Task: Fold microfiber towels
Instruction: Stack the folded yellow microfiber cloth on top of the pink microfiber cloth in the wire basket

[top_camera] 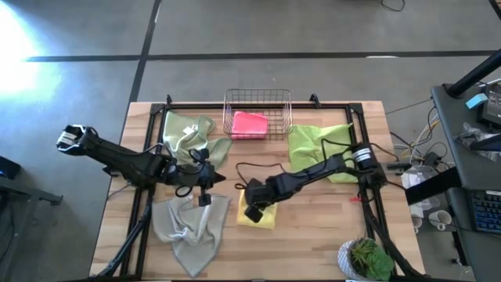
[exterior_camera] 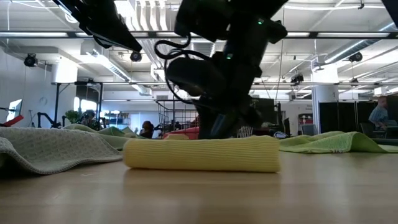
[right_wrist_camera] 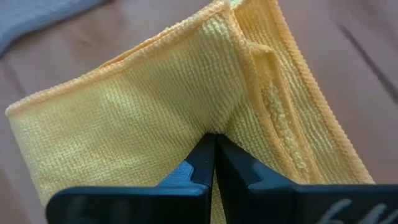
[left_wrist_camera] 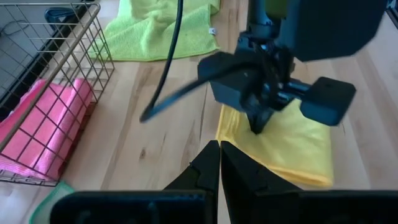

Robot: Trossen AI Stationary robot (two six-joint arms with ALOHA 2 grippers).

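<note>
Yellow towel [top_camera: 262,215] folded into a small flat pad, low on the table at about 6 o'clock from the wire basket [top_camera: 257,113]. Right gripper [top_camera: 252,211] down on its 12 o'clock part, fingers pressed together with tips against the cloth; pinched or merely pushed flat, cannot tell. Left gripper [top_camera: 204,200] just beside at 9 o'clock, fingers together, nothing in them, above the table between the yellow pad and the grey-beige towel [top_camera: 188,227].

Pink towel [top_camera: 249,124] folded and already in the basket: one finished. Yellow nearly there by the look of it, only the final pressing or placing left. Grey-beige crumpled at 7 o'clock, pale sage towel [top_camera: 188,135] bunched at 9 o'clock of the basket, lime green towel [top_camera: 317,145] rumpled at 3 o'clock: three untouched. Roughly a third through, at a guess.
</note>
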